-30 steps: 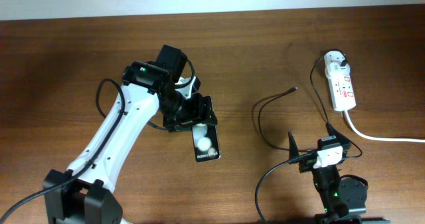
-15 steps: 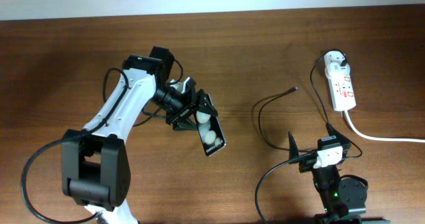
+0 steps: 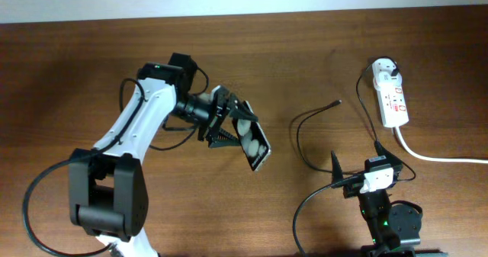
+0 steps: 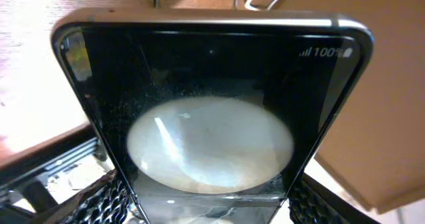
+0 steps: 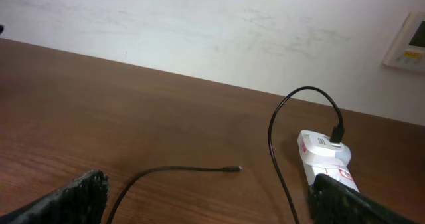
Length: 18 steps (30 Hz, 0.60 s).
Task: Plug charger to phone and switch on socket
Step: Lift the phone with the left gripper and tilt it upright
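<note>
My left gripper (image 3: 232,126) is shut on the black phone (image 3: 252,141) and holds it tilted above the table, its free end toward the right. In the left wrist view the phone (image 4: 212,111) fills the frame between the two fingers (image 4: 99,201). The black charger cable (image 3: 299,132) loops on the table, its plug tip (image 3: 338,101) pointing right; the tip also shows in the right wrist view (image 5: 234,168). The white socket (image 3: 391,97) lies at the right, also in the right wrist view (image 5: 325,154). My right gripper (image 5: 212,207) is open and empty, near the front edge.
A thick white cord (image 3: 435,156) runs from the socket to the right edge. A white adapter with a black cable sits on the socket's far end (image 3: 385,68). A pale wall (image 5: 199,24) rises behind the table.
My left gripper has swung the phone slightly to the right and turned it, still holding it above the table. The right arm has not moved.
</note>
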Each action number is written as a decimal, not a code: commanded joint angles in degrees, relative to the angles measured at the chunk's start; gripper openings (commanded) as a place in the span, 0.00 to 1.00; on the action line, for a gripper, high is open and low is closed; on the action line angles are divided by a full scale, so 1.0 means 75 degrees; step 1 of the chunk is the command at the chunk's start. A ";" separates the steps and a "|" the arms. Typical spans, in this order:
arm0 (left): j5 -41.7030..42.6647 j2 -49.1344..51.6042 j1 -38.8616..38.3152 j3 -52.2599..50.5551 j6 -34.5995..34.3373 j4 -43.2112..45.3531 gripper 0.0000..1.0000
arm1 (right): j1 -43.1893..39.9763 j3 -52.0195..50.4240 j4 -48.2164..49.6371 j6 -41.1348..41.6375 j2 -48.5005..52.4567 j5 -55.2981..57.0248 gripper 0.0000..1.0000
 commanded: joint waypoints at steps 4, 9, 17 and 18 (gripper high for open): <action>0.1169 0.0041 0.0548 -0.0015 -0.0315 -0.0017 0.68 | 0.0041 -0.0041 -0.0038 -0.0052 -0.0044 0.0006 0.99; 0.1166 0.0041 0.0612 -0.0015 -0.0315 -0.0012 0.68 | 0.0041 -0.0041 -0.0038 -0.0052 -0.0044 0.0006 0.99; 0.1169 0.0041 0.0612 -0.0015 -0.0318 -0.0015 0.70 | 0.0041 -0.0041 -0.0038 -0.0052 -0.0044 0.0006 0.99; 0.1172 0.0041 0.0612 -0.0015 -0.0315 -0.0015 0.70 | 0.0041 -0.0041 -0.0038 -0.0052 -0.0044 0.0006 0.99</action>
